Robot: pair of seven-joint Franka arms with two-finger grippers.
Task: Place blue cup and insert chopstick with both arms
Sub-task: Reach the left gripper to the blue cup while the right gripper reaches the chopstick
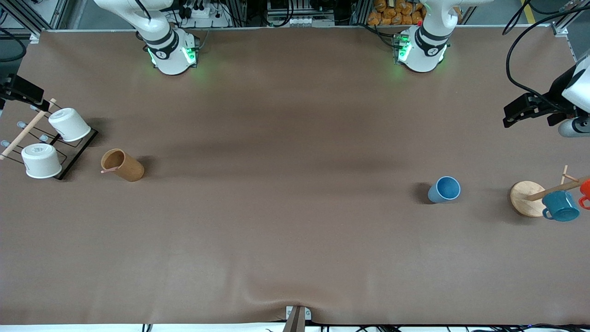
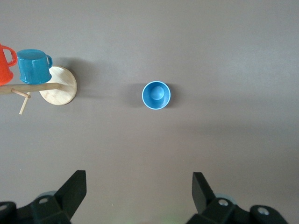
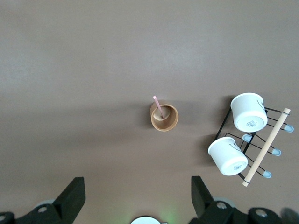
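Observation:
The blue cup [image 1: 445,189] stands upright and empty on the table toward the left arm's end; it also shows in the left wrist view [image 2: 156,94]. The chopstick [image 1: 108,170] leans inside a brown cylinder [image 1: 122,165] toward the right arm's end, its tip past the rim; the right wrist view shows the chopstick [image 3: 157,105] in the cylinder [image 3: 164,117]. My left gripper [image 2: 139,193] is open and empty, high over the table's left-arm end [image 1: 525,110]. My right gripper [image 3: 138,196] is open and empty, high over the right-arm end [image 1: 20,90].
A wooden mug tree on a round base [image 1: 525,198] holds a teal mug [image 1: 560,206] and an orange mug [image 1: 585,191] beside the blue cup. A wire rack [image 1: 76,154] with two white cups [image 1: 69,124] stands beside the brown cylinder.

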